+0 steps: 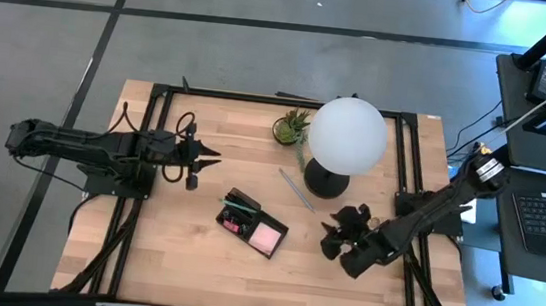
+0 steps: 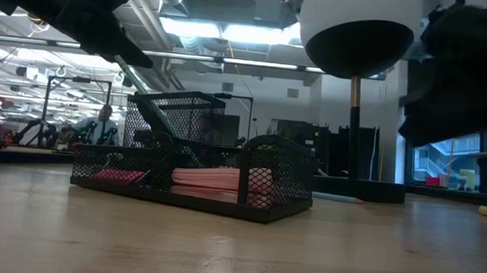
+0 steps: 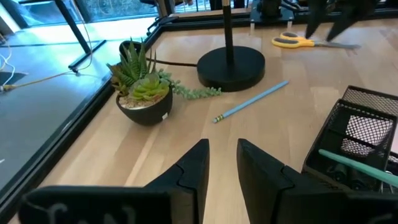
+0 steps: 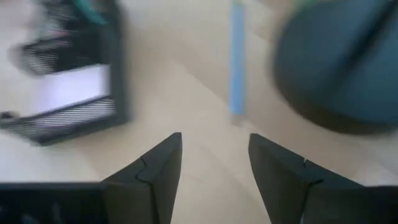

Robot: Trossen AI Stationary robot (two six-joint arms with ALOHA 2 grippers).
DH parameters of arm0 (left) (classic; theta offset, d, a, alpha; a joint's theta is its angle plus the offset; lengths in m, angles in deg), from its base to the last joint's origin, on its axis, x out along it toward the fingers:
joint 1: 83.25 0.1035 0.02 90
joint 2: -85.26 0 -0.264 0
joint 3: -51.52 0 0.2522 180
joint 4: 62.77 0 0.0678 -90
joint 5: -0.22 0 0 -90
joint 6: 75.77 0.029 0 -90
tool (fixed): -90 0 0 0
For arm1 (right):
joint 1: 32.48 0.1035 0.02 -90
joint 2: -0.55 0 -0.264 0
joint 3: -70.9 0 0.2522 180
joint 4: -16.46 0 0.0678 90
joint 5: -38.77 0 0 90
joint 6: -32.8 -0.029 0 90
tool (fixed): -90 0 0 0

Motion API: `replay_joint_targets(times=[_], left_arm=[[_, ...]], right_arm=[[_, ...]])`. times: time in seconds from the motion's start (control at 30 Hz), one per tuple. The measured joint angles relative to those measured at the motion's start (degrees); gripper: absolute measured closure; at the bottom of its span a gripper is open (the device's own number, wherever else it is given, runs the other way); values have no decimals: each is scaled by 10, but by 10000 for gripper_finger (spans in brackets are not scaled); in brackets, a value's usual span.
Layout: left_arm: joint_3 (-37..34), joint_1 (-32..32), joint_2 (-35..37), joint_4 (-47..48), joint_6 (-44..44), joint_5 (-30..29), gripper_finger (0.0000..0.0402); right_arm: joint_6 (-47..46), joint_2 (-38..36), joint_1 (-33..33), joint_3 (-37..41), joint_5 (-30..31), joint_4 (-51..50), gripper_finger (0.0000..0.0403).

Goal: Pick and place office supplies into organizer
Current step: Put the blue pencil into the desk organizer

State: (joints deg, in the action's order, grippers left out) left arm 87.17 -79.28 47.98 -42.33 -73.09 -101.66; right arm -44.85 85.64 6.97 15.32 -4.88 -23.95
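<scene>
The black mesh organizer (image 1: 253, 224) sits mid-table and holds a pink sticky pad (image 1: 266, 237) and a green pencil (image 3: 357, 165). A pale blue-green pencil (image 1: 297, 189) lies on the wood between the organizer and the lamp base. Yellow-handled scissors (image 3: 298, 42) lie flat on the table's right side, under my right arm in the high view. My left gripper (image 1: 208, 154) hovers nearly closed, left of the organizer and pointing right. My right gripper (image 1: 341, 225) is open above the table, right of the organizer; its wrist view shows the pencil (image 4: 237, 62) ahead.
A white globe lamp (image 1: 347, 135) stands on a round black base (image 1: 325, 183) behind the pencil. A small potted plant (image 1: 293, 127) sits near the far edge. Bare wood lies along the near edge and in front of my left gripper (image 3: 222, 149).
</scene>
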Motion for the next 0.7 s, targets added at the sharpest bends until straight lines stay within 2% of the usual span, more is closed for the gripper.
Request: replay_joint_targets(times=[0.13, 0.23, 0.43, 0.7], left_arm=[[0, 0, -2, 0, 0, 0, 325], [-1, 0, -6, 0, 0, 0, 327], [-1, 0, -12, 0, 0, 0, 329], [-1, 0, -29, 0, 0, 0, 329]], right_arm=[[203, -3, -3, 76, 11, 236, 214], [312, 3, -14, 115, 9, 318, 214], [322, 3, -31, 153, 7, 355, 214], [314, 11, -49, 158, 7, 364, 214]])
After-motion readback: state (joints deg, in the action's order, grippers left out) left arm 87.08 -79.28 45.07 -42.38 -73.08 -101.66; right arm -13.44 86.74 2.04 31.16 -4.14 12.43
